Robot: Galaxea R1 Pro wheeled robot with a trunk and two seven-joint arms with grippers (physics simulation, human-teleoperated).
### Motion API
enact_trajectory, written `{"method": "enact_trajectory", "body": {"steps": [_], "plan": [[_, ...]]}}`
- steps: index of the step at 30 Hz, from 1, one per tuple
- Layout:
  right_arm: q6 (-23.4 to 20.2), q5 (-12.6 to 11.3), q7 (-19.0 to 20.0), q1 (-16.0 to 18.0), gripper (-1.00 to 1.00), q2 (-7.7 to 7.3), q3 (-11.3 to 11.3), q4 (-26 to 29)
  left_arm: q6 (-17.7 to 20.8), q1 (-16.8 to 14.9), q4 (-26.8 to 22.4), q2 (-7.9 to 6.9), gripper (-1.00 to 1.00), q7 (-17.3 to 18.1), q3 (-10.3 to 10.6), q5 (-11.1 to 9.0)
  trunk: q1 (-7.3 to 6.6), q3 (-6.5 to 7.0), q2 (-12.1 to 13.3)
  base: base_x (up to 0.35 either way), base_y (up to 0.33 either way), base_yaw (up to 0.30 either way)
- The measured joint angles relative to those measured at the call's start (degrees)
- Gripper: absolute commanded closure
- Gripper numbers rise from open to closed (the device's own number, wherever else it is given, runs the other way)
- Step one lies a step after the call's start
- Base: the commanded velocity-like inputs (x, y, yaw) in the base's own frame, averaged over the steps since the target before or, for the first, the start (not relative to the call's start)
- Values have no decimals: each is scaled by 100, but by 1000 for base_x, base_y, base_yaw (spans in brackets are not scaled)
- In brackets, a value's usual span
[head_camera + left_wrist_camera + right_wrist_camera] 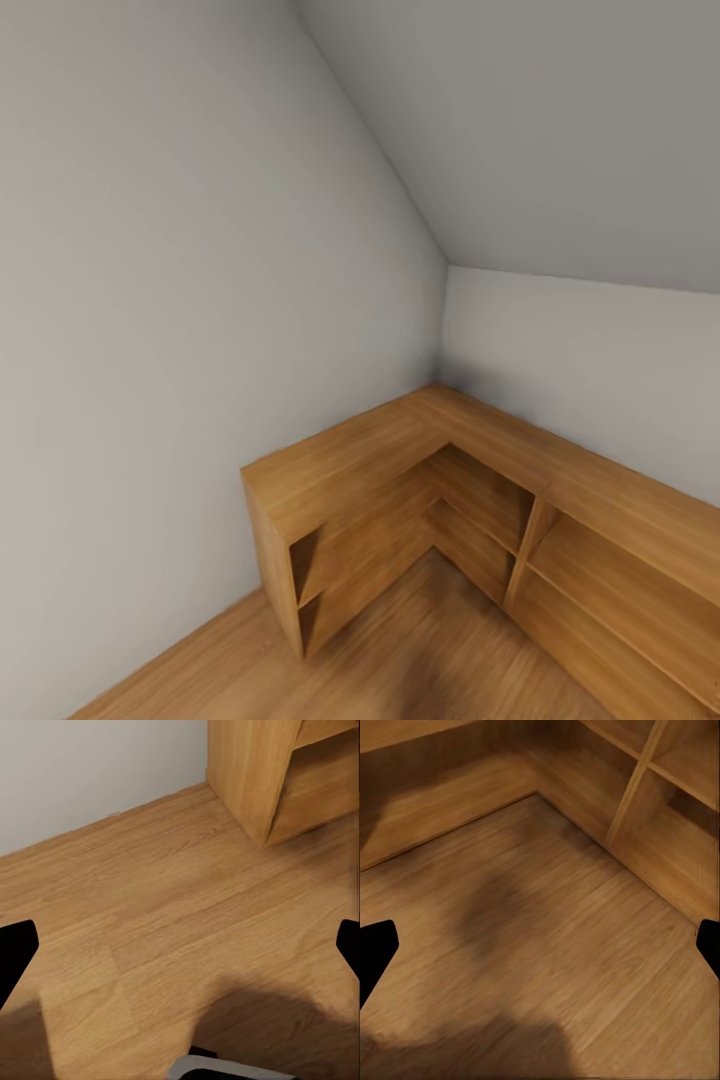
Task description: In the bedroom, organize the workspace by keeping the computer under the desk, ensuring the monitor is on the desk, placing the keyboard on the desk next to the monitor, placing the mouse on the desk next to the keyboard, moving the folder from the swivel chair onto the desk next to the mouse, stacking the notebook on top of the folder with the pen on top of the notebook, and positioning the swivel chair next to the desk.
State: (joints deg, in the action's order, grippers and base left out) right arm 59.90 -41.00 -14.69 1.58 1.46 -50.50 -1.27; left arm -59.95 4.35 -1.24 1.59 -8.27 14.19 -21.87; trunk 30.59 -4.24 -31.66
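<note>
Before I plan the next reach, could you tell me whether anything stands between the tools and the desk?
That cannot be judged: a low wooden corner shelf unit, grey walls and wood floor are in view, not the desk.

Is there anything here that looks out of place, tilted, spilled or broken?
Nothing stands out. The wooden L-shaped shelf unit sits squarely in the corner against the grey walls, its compartments bare, and the wooden floor shows no spill or damage, just soft shadows.
</note>
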Motion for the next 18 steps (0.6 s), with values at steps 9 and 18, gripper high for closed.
{"method": "enact_trajectory", "body": {"steps": [9, 18], "plan": [[0, 6, 1, -13, -100, 12, 0, 0, 0, 165, -3, -4, -100, 1, 12, 288, 0, 22, 0, 0, 0, -281], [0, 6, 0, -22, -100, 32, 0, 0, 0, 192, -10, -5, -100, -9, 8, 392, 0, 43, 0, 0, 0, -281]]}}
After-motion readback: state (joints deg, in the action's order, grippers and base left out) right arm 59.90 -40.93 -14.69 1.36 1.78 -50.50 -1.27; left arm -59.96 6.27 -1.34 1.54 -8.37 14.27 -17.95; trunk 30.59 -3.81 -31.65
